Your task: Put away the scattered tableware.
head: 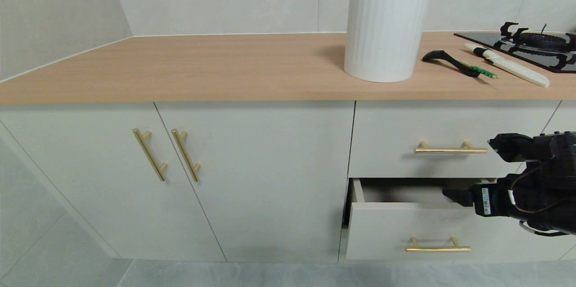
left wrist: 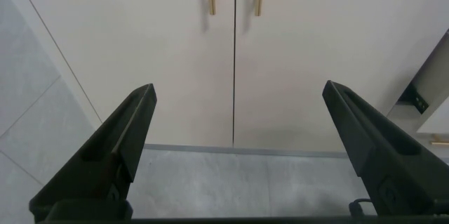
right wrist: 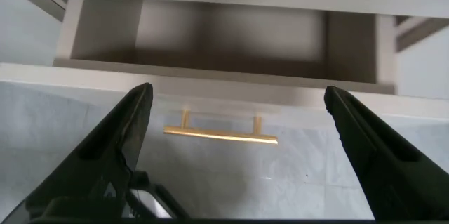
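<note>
Fingers (right wrist: 119, 154) of our right gripper (right wrist: 237, 92) stand spread wide with nothing between them, just in front of the pulled-out lower drawer (right wrist: 224, 41). Our left gripper (left wrist: 238, 94) is likewise wide apart and bare, low before the cabinet doors (left wrist: 309, 62). Up on the worktop (head: 202, 66), toward its right end, we see the scattered tableware. A black ladle (head: 450, 63) lies there with a green piece (head: 483, 71), perhaps chopsticks, at its handle end. A white knife (head: 508, 65) lies just beside them, next to the hob (head: 535, 44). A ribbed white canister (head: 384, 21) stands just left of the ladle, near the front edge.
</note>
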Tool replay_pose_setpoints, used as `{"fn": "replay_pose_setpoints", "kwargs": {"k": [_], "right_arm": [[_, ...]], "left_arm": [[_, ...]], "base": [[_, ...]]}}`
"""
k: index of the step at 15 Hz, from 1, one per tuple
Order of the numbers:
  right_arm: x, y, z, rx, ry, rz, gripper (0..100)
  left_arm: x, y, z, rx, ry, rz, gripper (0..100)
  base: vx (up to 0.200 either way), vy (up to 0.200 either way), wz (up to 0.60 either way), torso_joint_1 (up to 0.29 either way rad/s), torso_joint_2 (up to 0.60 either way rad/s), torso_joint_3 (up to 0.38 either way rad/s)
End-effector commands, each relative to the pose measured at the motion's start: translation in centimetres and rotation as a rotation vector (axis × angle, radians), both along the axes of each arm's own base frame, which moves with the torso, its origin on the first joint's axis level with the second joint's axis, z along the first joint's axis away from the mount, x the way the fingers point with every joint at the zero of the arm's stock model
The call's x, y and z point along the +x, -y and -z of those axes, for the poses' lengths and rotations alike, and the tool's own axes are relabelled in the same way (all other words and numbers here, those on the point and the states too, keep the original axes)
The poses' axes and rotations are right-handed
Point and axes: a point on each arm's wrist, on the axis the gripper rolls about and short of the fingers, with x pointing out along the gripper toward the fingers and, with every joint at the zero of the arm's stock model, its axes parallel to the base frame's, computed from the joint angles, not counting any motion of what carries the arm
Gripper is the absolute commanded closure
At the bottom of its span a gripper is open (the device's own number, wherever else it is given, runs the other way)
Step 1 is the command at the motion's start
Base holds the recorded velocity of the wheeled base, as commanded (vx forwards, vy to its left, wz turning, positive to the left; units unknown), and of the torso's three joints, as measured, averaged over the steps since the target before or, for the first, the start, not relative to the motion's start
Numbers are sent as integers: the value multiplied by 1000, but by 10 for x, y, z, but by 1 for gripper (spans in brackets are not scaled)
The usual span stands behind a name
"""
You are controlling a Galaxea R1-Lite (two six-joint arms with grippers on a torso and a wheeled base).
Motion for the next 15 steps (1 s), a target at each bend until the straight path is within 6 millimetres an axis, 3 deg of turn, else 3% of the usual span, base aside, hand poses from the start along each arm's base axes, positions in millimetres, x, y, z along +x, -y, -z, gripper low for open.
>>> {"fn": "replay_pose_setpoints", "kwargs": {"k": [1, 3, 8, 15], "right_arm": [[8, -15, 21, -10, -55, -13, 0], [17, -28, 32, 16, -43, 14, 0], [32, -36, 57, -26, -21, 74, 0], [31, -36, 62, -33, -40, 74, 0]], "left_arm": [[0, 0, 0, 0, -1, -1, 0], [0, 0, 0, 0, -1, -1, 0], [0, 0, 0, 0, -1, -1, 0], [0, 0, 0, 0, -1, -1, 0]], "base": [[0, 0, 0, 0, 0, 0], [0, 0, 0, 0, 0, 0], [0, 0, 0, 0, 0, 0], [0, 0, 0, 0, 0, 0]]}}
